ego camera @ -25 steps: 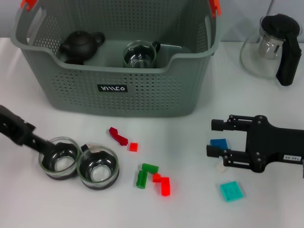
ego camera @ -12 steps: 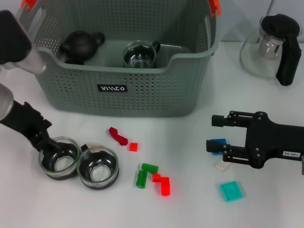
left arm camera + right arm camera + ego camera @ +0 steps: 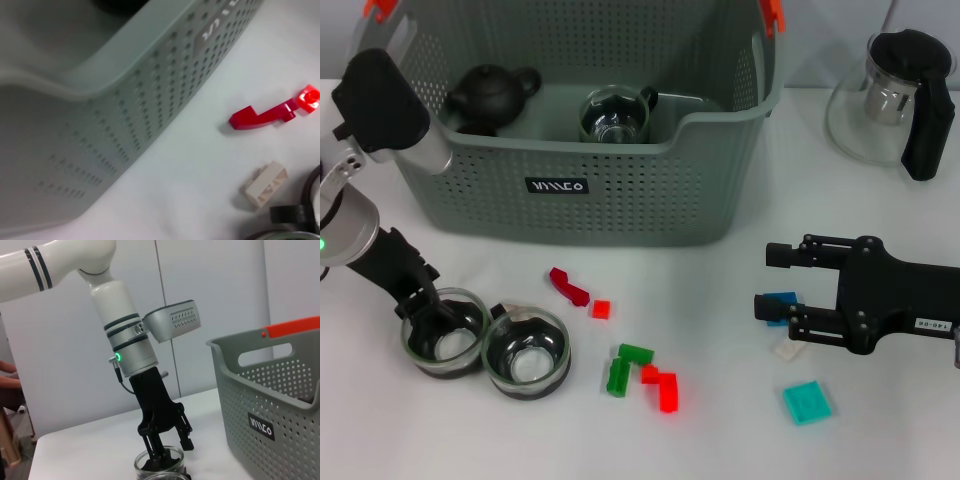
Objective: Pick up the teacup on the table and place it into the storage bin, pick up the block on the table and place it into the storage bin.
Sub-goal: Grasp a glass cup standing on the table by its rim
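Two glass teacups stand on the table at the left, one [image 3: 442, 335] beside the other [image 3: 526, 352]. My left gripper [image 3: 425, 308] points down at the outer teacup [image 3: 159, 466], open, one finger inside the rim and one outside. The storage bin [image 3: 580, 195] stands at the back and holds a black teapot [image 3: 490, 95] and another glass cup [image 3: 615, 115]. A blue block [image 3: 785, 299] lies on the table at the right. My right gripper [image 3: 770, 280] is open there, its lower finger partly over the blue block.
Loose blocks lie in front of the bin: a dark red curved one [image 3: 568, 286], a small red one [image 3: 601, 309], green [image 3: 628, 365], red [image 3: 662, 388], teal [image 3: 807, 402] and beige [image 3: 266, 184]. A glass pitcher [image 3: 885, 95] stands at the back right.
My left arm has swung upright over the table's left side while its gripper came down at the outer teacup's rim. The right gripper shifted slightly over the blue block. The cups have not moved.
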Controlling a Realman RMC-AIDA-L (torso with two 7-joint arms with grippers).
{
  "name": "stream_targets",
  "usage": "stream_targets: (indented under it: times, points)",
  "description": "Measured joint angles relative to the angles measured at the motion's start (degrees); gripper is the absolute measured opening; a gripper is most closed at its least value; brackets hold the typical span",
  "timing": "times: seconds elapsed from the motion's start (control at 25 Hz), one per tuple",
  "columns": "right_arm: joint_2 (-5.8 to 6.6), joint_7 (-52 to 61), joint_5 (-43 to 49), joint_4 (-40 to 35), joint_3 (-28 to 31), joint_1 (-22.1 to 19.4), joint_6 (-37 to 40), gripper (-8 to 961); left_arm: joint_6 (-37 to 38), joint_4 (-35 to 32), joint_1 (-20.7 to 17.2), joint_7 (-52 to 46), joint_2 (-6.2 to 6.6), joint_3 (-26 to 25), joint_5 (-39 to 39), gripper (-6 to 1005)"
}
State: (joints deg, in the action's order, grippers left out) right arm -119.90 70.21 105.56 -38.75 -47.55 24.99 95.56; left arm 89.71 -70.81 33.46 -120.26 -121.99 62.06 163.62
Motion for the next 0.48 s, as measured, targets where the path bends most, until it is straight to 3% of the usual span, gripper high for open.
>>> stream_targets:
  times: [0.48]
  points:
    - [0.11,0.1,0.0,0.0,0.0,-0.1,0.2,669,-1.0,1.8,-0.1,-1.4,0.60,1.0,0.0,664]
